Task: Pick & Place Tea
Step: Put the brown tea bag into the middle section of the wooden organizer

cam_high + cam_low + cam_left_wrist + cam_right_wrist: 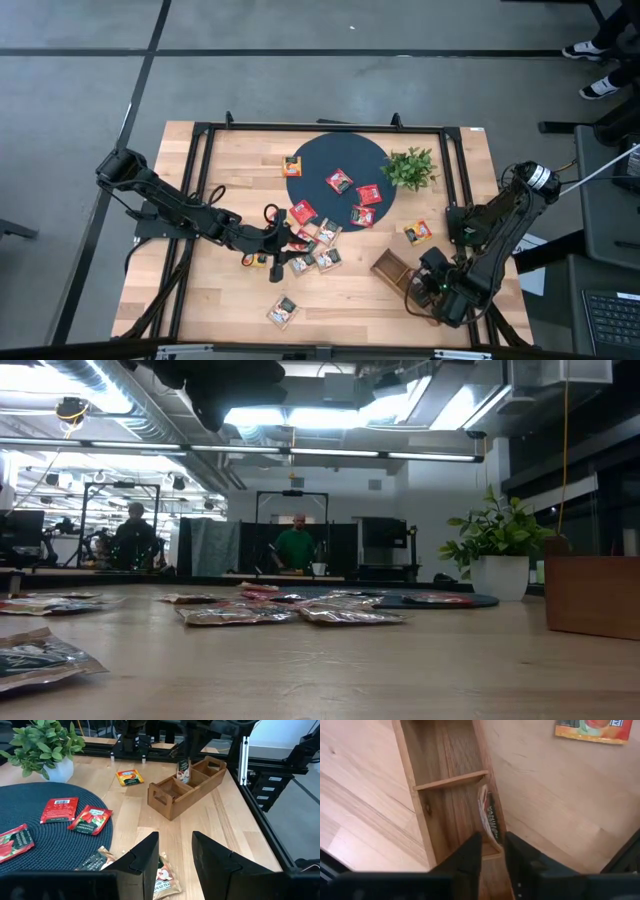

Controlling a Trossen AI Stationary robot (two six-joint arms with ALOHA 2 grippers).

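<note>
Over the wooden tray at the table's right front, the right gripper is hanging with its fingers slightly parted around one green-and-white packet, which is standing on edge in the middle compartment against the tray's wall; whether the fingers are pinching it or just letting go I cannot tell. That one packet looks like the only tea in the tray, so the job seems barely begun. The remaining tea is lying loose: red packets on the dark round mat, an orange-yellow packet near the plant, and a cluster by the mat's front edge. The left gripper is hovering open and empty high above that cluster, a green-and-white packet lying directly beneath its fingers, apparently the next pick
</note>
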